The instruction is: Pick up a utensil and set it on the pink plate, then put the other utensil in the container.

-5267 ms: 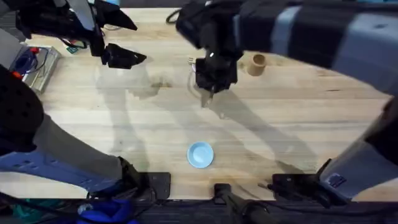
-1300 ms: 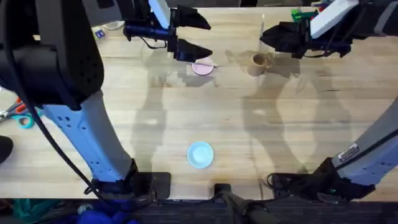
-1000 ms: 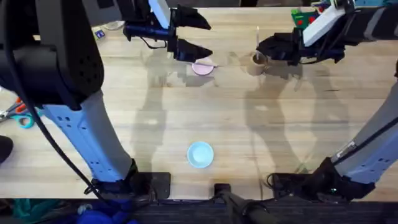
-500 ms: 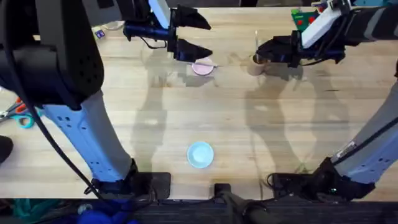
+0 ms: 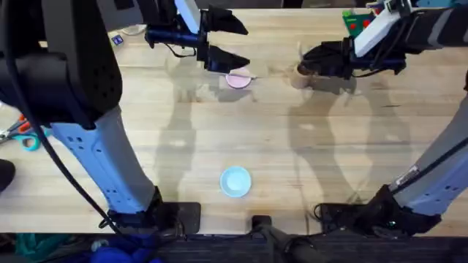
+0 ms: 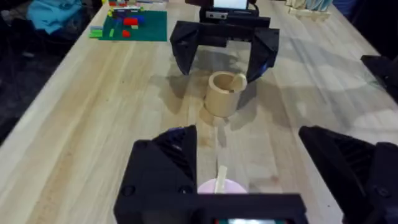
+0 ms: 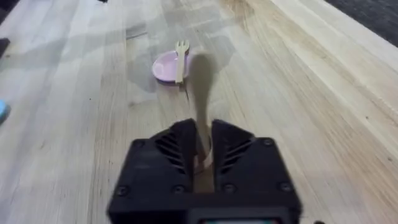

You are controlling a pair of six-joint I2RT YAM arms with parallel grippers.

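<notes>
The pink plate (image 5: 238,80) (image 7: 166,65) lies at the far middle of the table with the wooden fork (image 7: 180,57) (image 6: 220,178) resting across it. My left gripper (image 5: 245,47) (image 6: 242,134) hovers open just above that plate, holding nothing. The tan container (image 5: 300,76) (image 6: 224,96) stands to the right of the plate. My right gripper (image 5: 304,60) (image 7: 202,140) sits right over the container, shut on the wooden spoon (image 5: 298,50) (image 7: 200,87), which stands upright with its bowl up. A bit of light wood shows at the container's rim in the left wrist view.
A light blue plate (image 5: 235,181) sits near the front middle. A green board with small bricks (image 5: 358,16) (image 6: 127,25) lies at the far right. Scissors (image 5: 18,135) lie at the left edge. Bare wood stretches between the blue plate and the far row.
My right gripper has carried the spoon left and down until it hangs over the container. The spoon now stands lower and slightly tilted. The left arm has stayed still.
</notes>
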